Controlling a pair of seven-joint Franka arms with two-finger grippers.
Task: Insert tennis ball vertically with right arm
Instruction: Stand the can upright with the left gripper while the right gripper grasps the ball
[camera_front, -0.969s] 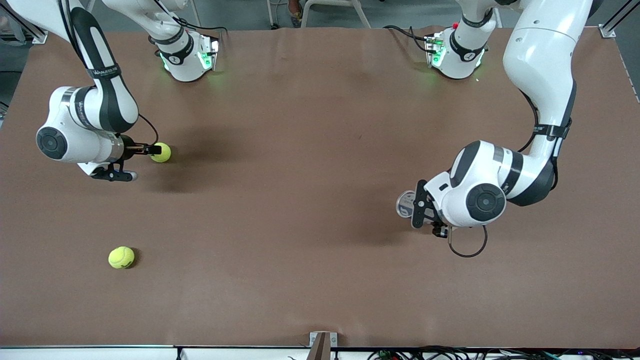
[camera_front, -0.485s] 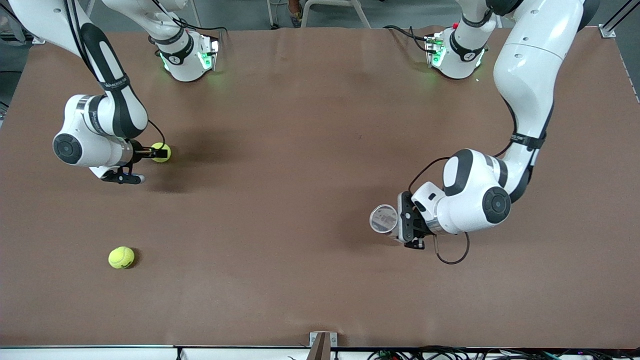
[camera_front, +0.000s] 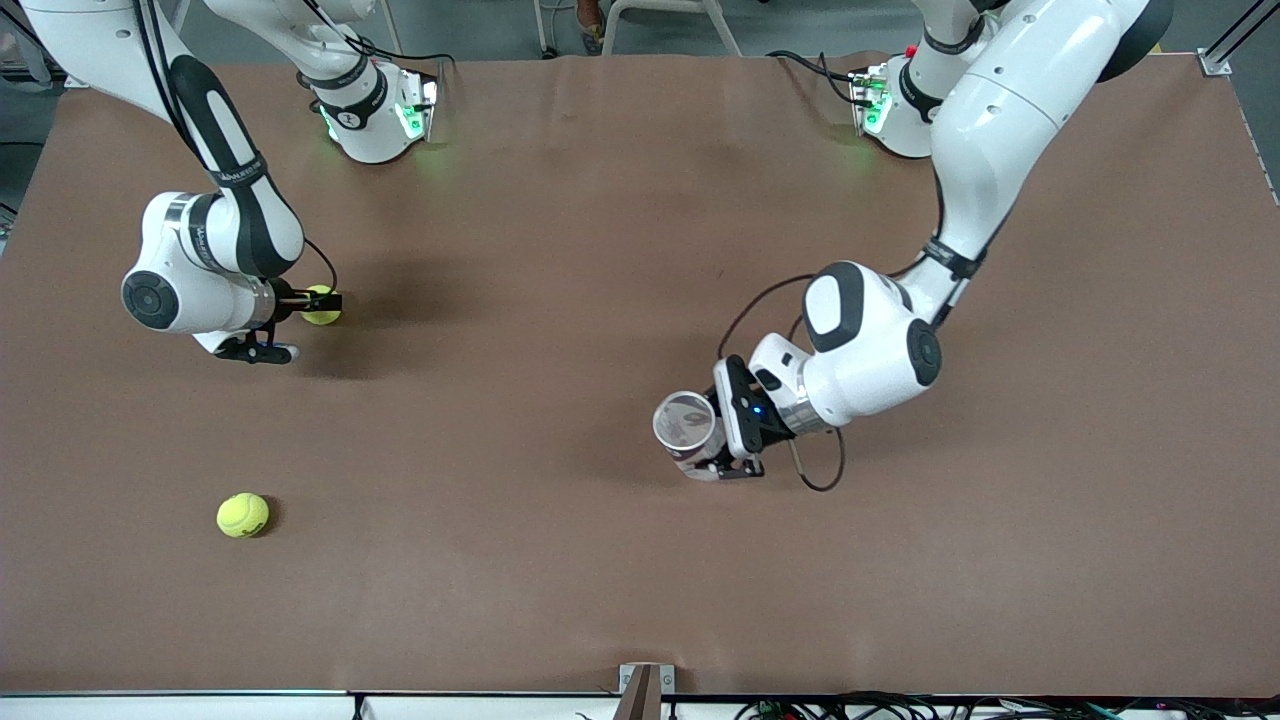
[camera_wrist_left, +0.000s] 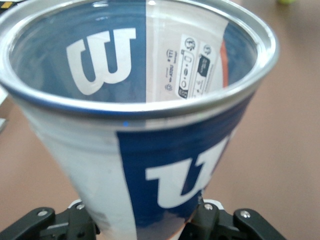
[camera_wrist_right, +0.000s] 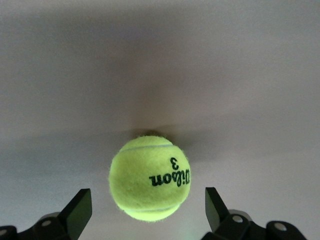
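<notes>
Right tool (camera_front: 322, 302): fingers wide apart, straddling tennis ball (camera_front: 321, 305), frame's upper left, not yet gripping.
Left tool (camera_front: 712, 452): clamped on Wilson ball can (camera_front: 687, 427).
Handling: ball light, springy, fuzzy; pinch across its middle.

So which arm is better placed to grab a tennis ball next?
The right. Its open pincer already straddles the tennis ball at the right arm's end of the table, fingers on either side. The left pincer is shut on the ball can, holding it mouth up.
</notes>
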